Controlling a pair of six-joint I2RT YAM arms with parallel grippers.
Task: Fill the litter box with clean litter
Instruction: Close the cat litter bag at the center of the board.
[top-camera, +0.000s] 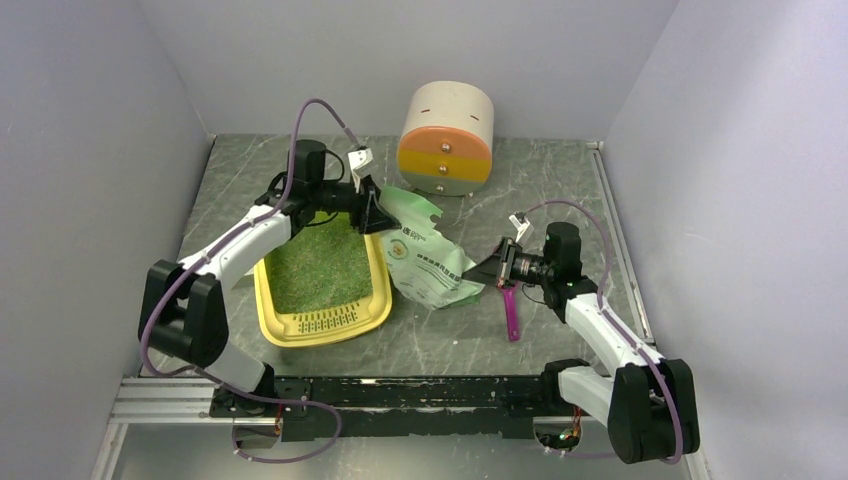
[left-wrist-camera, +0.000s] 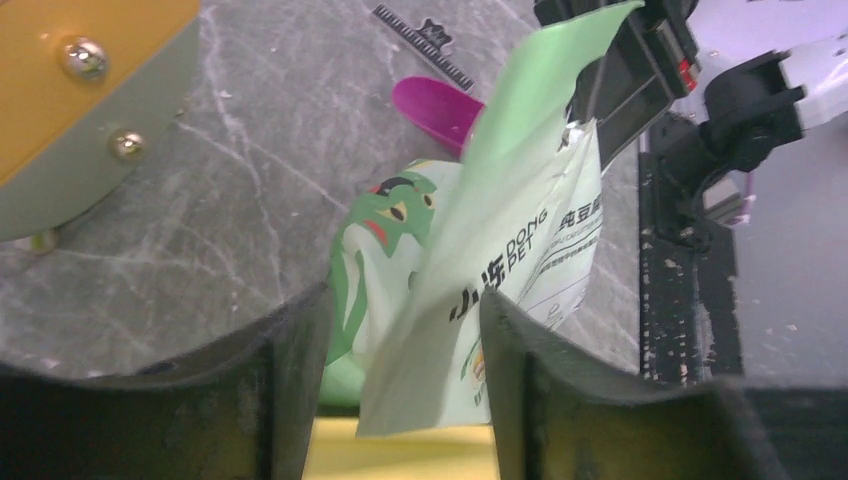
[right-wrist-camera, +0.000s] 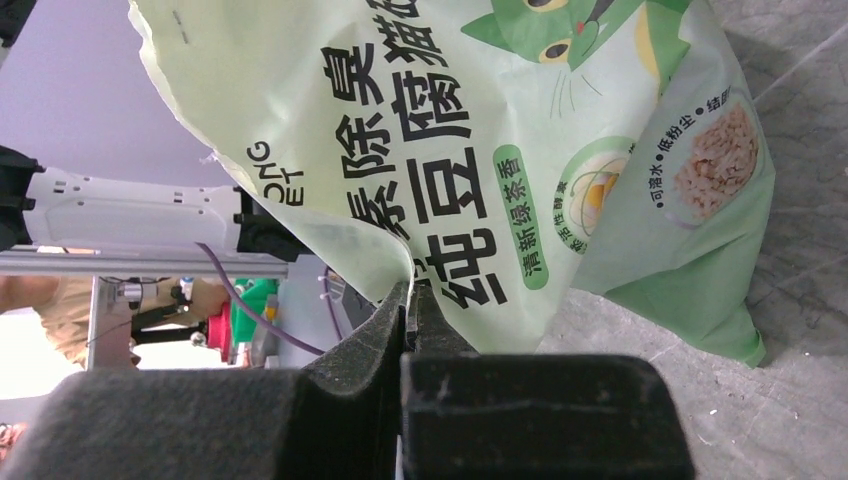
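The yellow litter box (top-camera: 375, 300) lies left of centre on the table, its slotted grille towards me. Greenish-grey clean litter (top-camera: 318, 265) covers its floor. A pale green printed bag (top-camera: 428, 255) is held up beside the box's right side. My left gripper (top-camera: 374, 208) is at the bag's far end with its jaws open. In the left wrist view a loose flap of the bag (left-wrist-camera: 500, 250) hangs between my left gripper's (left-wrist-camera: 400, 310) fingers, ungripped, above the box's yellow rim (left-wrist-camera: 400, 455). My right gripper (top-camera: 495, 268) (right-wrist-camera: 410, 290) is shut on the bag's (right-wrist-camera: 500, 150) near edge.
A round beige, orange and yellow drawer cabinet (top-camera: 447, 140) (left-wrist-camera: 60, 100) stands at the back centre. A magenta scoop (top-camera: 512, 315) (left-wrist-camera: 435, 105) lies on the marble table (top-camera: 560, 190) beneath my right wrist. Grey walls close in the left, back and right sides.
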